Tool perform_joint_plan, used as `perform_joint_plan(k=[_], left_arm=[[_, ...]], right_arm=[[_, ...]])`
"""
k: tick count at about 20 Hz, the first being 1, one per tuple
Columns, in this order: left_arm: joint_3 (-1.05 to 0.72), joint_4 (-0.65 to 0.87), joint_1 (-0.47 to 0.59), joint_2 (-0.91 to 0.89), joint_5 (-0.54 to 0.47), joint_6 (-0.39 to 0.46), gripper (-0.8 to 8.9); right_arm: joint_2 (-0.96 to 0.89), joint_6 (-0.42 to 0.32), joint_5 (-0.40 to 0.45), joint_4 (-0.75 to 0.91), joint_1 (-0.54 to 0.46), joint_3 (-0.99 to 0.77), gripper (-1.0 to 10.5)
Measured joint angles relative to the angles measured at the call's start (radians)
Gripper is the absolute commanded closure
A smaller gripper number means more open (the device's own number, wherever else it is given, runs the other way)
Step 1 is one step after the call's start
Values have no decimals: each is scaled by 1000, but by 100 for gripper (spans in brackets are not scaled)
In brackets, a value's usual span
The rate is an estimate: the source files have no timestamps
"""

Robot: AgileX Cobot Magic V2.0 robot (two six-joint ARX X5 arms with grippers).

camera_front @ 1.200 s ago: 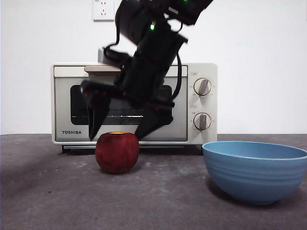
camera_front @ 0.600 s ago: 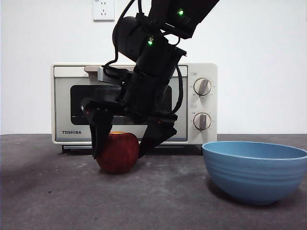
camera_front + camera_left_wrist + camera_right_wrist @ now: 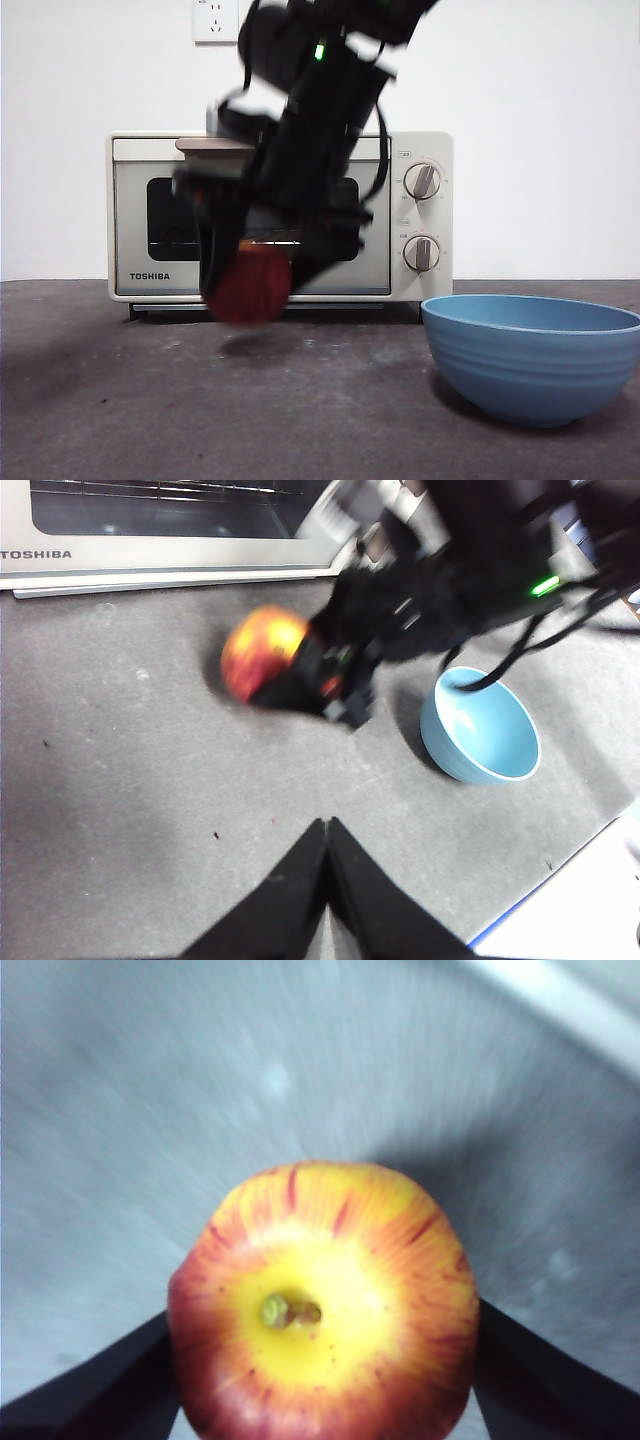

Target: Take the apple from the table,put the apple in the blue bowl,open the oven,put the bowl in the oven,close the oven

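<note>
The front view alone shows the closed Toshiba oven (image 3: pixel 280 216) whole, and the apple (image 3: pixel 248 285) hanging clear above the bench (image 3: pixel 330 400), its shadow beneath. Bare bench separates it from the blue bowl (image 3: pixel 532 360). The right gripper (image 3: pixel 320 1360) clasps the apple on both sides. The left gripper (image 3: pixel 327 827) waits pinched together, well apart.

Open table (image 3: pixel 330 400) beside blue bowl (image 3: pixel 530 358)

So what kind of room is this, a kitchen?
Probably not a real kitchen, more a robot test bench: a Toshiba oven stands on a bare grey table against a plain white wall with one socket, and robot arms work there.
</note>
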Motion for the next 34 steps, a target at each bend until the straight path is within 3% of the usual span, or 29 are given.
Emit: perform_joint_plan(k=[6,10,15,20,25,34], left_arm=[[0,6,0,10,0,0,806],[0,37,0,18,0,0,806],[0,46,0,26,0,1,806],[0,46,0,34,0,1,806],[0,47,0,41,0,1,806],[0,48,0,60,0,0,806]], right_arm=[[-235,-5,14,-182,3,0,641],[-381,-27,101,-286,3,-19,641],[-566,-33,199,-294,2,-266,641],[-705,6,222,-167,-24,-549,641],[-702,54,184,19,-56,-751,610],[-702,76,180,85,-55,-786,520]])
